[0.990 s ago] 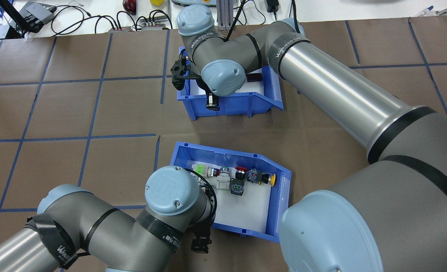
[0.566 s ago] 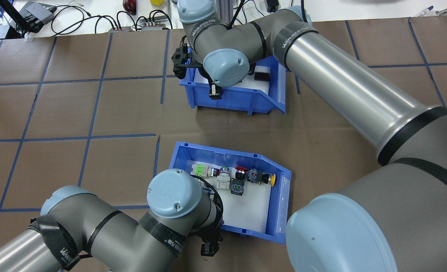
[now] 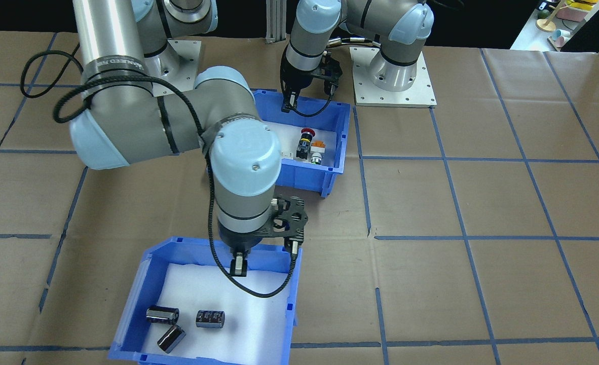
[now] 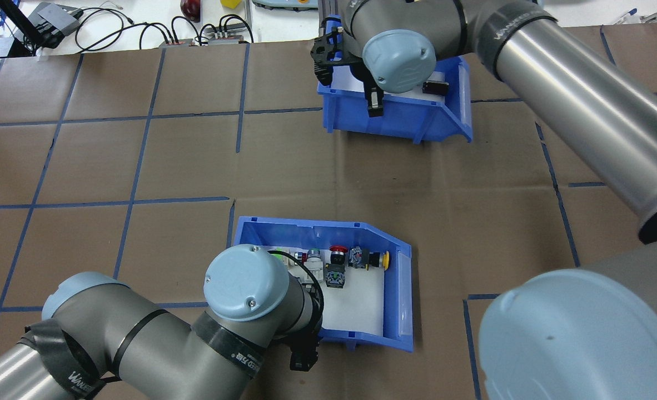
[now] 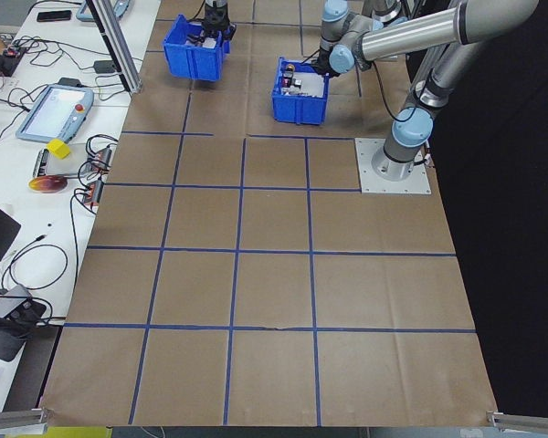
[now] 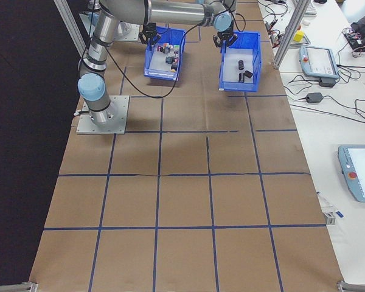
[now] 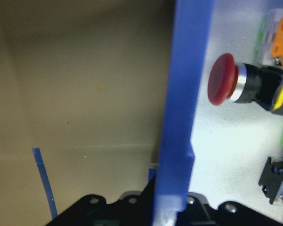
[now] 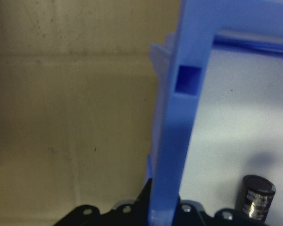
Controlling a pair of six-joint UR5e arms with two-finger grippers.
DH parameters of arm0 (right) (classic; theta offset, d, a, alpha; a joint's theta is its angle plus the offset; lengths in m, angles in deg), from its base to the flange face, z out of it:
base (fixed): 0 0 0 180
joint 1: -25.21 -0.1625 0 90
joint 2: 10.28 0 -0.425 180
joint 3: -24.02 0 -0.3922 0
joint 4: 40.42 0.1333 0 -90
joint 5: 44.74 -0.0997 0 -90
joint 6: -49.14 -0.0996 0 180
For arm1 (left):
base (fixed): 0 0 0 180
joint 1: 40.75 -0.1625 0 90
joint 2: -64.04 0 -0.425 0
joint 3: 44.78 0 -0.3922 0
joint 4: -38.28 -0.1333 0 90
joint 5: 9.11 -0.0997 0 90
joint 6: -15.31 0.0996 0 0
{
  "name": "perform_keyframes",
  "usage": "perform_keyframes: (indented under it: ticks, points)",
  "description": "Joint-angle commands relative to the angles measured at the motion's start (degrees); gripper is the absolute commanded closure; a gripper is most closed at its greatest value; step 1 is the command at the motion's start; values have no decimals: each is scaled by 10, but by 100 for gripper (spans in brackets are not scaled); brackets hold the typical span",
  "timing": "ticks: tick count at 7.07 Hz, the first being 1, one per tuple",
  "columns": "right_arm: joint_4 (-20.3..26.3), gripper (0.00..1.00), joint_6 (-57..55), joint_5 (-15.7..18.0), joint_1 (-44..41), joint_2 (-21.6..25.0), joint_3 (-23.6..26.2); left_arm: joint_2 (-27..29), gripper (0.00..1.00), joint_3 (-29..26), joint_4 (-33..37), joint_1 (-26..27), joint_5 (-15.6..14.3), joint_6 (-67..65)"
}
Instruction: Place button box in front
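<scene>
At the lower centre of the overhead view, the left tool [image 4: 302, 355] pinches the near wall of the button box [image 4: 401, 294], probably to drag it, while the right tool [image 4: 374, 103] pinches the other blue bin [image 4: 417, 119] at the upper right.

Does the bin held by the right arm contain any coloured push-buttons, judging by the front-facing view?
No. The bin with cylinders shows only three dark cylinders on its white floor; the push-buttons lie in the button box.
</scene>
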Motion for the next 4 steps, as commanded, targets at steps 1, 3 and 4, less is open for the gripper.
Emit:
perform_keyframes:
  ticks: [1, 3, 4]
  points:
    - [0, 97, 100, 26, 74, 63, 80, 3, 100, -48, 33, -56, -31, 75]
    - [-7, 97, 204, 36, 155, 136, 164, 55, 100, -98, 17, -131, -27, 145]
    - [-10, 96, 250, 36, 190, 171, 198, 86, 100, -152, 15, -136, -29, 145]
